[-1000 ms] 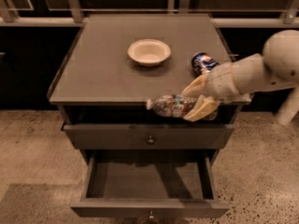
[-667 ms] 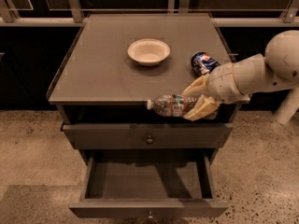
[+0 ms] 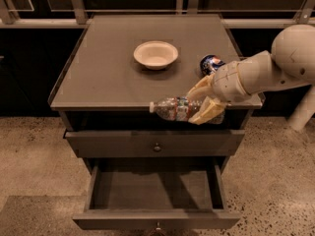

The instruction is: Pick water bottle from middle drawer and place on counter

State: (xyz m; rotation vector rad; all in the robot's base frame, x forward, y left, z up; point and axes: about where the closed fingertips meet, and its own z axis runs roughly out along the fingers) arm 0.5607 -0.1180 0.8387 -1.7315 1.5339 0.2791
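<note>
My gripper (image 3: 203, 102) is shut on the water bottle (image 3: 173, 109), a clear ribbed bottle with its white cap pointing left. It holds the bottle lying sideways at the front edge of the counter (image 3: 108, 68), right of centre, above the closed upper drawer. The arm comes in from the right. The middle drawer (image 3: 156, 220) is pulled open below and looks empty inside.
A cream bowl (image 3: 155, 54) stands near the middle of the counter. A blue soda can (image 3: 210, 63) lies at the counter's right side, just behind my wrist. The upper knobbed drawer (image 3: 156, 143) is shut. Speckled floor surrounds the cabinet.
The bottle and gripper have moved very slightly to the left along the counter's front edge; otherwise nothing has changed.
</note>
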